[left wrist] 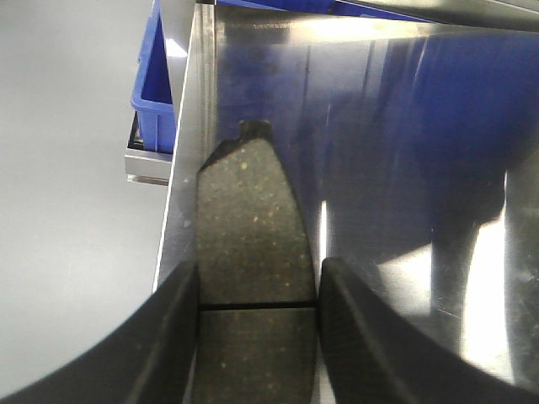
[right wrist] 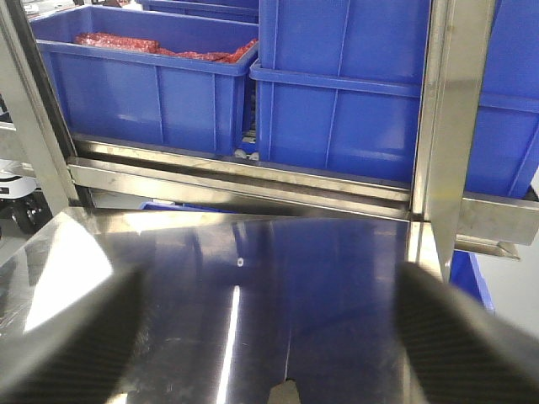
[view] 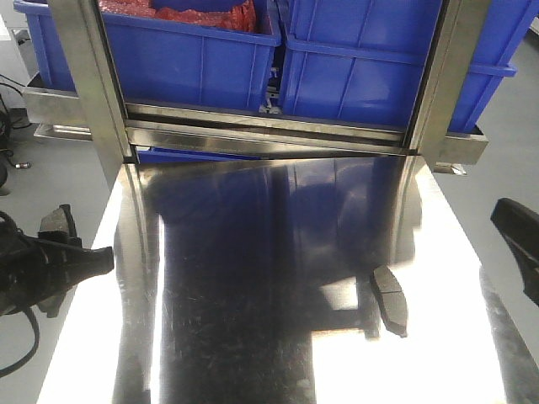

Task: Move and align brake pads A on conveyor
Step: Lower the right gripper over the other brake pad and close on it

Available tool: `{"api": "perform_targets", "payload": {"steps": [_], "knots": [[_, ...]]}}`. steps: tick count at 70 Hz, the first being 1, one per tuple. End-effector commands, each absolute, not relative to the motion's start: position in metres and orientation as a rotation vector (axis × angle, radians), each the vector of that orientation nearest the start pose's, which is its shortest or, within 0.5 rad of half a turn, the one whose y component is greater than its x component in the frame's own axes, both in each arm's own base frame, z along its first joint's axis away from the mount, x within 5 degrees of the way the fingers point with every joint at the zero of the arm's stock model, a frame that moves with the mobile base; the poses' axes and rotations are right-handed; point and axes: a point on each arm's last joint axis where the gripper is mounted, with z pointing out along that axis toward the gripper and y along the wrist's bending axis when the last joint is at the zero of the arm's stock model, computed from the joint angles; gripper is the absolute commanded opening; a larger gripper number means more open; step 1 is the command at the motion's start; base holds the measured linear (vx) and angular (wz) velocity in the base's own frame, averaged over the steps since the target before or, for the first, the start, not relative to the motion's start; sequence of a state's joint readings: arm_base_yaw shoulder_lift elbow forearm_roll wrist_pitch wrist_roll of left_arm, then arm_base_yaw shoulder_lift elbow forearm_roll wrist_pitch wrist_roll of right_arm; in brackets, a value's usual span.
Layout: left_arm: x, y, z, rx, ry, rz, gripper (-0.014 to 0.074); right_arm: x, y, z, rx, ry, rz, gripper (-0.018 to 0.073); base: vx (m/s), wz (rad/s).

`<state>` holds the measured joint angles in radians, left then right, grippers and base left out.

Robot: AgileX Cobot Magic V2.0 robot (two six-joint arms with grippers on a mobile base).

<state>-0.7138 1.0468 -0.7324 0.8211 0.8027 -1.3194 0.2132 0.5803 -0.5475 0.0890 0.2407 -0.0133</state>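
One brake pad A (left wrist: 248,219), speckled grey with a cross groove, is pinched between the black fingers of my left gripper (left wrist: 257,303). In the front view that pad (view: 57,223) is held just off the steel table's left edge. A second brake pad (view: 390,299) lies on the table at the right; its tip (right wrist: 284,392) shows low between the wide-open fingers of my right gripper (right wrist: 269,337). One right finger (view: 515,231) shows at the front view's right edge. The conveyor is out of view.
The shiny steel table (view: 253,278) fills the foreground. Behind it a steel rail (view: 269,130) and two upright posts (view: 84,76) (view: 442,76) front several blue bins (view: 202,59) (view: 379,76); the left bin holds red material (view: 181,13). Grey floor lies to both sides.
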Motion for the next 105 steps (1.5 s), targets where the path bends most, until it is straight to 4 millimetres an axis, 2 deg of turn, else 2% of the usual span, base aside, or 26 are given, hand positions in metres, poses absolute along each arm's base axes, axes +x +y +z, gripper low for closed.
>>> {"api": "perform_targets", "payload": {"steps": [1,14,21,29,37,50,64,84,105], "knots": [[0.179,-0.091,0.308,-0.172,2.179,-0.09,0.0216,0.121,0.027,0.345,-0.133,1.651,0.216,0.0728,0.0,0.0],[0.179,-0.091,0.308,-0.172,2.179,-0.09,0.0216,0.122,0.027,0.346,-0.13,1.65,0.22,0.0706,0.0,0.0],[0.179,-0.091,0.308,-0.172,2.179,-0.09,0.0216,0.132,0.03,0.349,-0.13,1.719,0.226,0.0681,0.0,0.0],[0.179,-0.091,0.308,-0.172,2.179,-0.09,0.0216,0.16,0.037,0.353,-0.13,1.891,0.236,0.067,0.0,0.0],[0.179,-0.091,0.308,-0.172,2.179,-0.09,0.0216,0.197,0.045,0.347,-0.147,2.068,0.223,0.0668,0.0,0.0],[0.179,-0.091,0.308,-0.172,2.179,-0.09,0.0216,0.257,0.058,0.317,-0.154,2.269,0.206,0.0663,0.0,0.0],[0.179,-0.091,0.308,-0.172,2.179,-0.09,0.0216,0.297,0.067,0.287,-0.115,2.419,0.19,0.066,0.0,0.0],[0.179,-0.091,0.308,-0.172,2.179,-0.09,0.0216,0.32,0.095,0.251,-0.136,2.534,0.087,0.0654,0.0,0.0],[0.179,-0.091,0.308,-0.172,2.179,-0.09,0.0216,0.331,0.098,0.212,-0.089,2.662,0.059,0.0648,0.0,0.0]]}}
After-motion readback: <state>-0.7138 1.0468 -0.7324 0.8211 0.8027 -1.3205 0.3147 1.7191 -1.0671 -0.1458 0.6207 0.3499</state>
